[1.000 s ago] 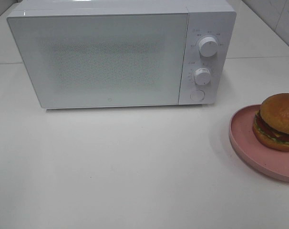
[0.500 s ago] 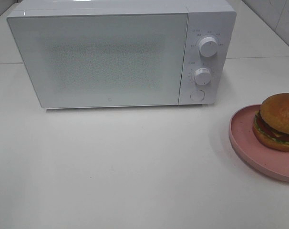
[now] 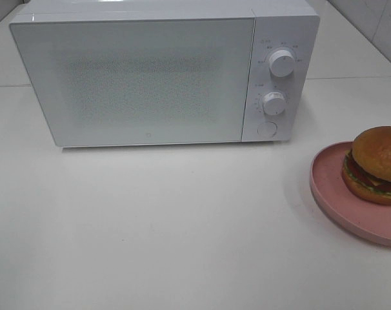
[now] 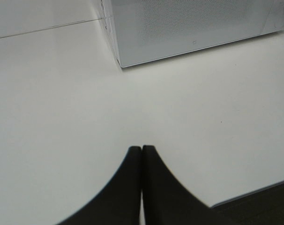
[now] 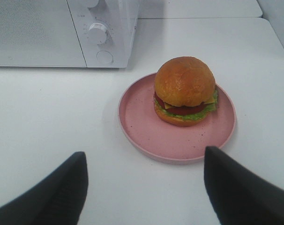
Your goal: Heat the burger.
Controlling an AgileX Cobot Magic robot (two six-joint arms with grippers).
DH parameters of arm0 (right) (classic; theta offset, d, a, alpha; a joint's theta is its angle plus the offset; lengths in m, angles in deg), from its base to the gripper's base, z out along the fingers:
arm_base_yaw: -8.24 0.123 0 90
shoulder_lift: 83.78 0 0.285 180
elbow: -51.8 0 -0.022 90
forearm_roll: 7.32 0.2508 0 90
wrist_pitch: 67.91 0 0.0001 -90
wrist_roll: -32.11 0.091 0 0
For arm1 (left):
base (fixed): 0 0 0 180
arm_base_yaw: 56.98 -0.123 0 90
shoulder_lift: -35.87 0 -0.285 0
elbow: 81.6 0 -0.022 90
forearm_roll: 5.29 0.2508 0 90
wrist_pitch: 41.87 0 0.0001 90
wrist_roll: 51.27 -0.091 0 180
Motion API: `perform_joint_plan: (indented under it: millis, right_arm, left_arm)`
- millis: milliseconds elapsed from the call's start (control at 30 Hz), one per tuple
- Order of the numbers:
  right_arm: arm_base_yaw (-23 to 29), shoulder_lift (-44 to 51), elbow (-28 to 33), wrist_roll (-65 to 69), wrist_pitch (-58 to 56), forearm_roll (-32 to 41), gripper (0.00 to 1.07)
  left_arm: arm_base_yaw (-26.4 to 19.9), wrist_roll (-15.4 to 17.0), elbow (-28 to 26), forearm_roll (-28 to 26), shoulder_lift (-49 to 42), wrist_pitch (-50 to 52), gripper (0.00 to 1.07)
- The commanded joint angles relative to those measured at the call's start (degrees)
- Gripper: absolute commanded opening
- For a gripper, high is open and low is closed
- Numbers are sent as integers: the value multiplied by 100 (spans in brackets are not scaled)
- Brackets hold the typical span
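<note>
Nothing has moved since a second ago: everything on the white desk [image 3: 182, 226] sits as it did. The white microwave [image 3: 150, 77] stands at the back, door closed. To its right, at the desk's edge, the pink plate [image 3: 350, 200] carries the burger [image 3: 376, 165]. The right pincer [image 5: 144, 180] hangs near the plate, fingers spread wide, holding nothing. The left pincer [image 4: 142, 152] is pressed together over bare desk.
</note>
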Motion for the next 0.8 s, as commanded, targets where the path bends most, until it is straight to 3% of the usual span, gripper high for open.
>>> perform_joint_plan:
  millis: [33, 167, 333, 800]
  right_arm:
    - [-92, 143, 23, -69, 97, 0, 66]
    - [-430, 143, 23, -69, 103, 0, 66]
    - [-407, 143, 23, -69, 103, 0, 66]
    - [-493, 143, 23, -69, 103, 0, 66]
  left_arm:
    - [-264, 52, 6, 11, -74, 80, 0]
    - [-1026, 52, 6, 11, -126, 80, 0]
    - [-1398, 52, 6, 17, -332, 80, 0]
    - [-1031, 46, 6, 34, -332, 86, 0]
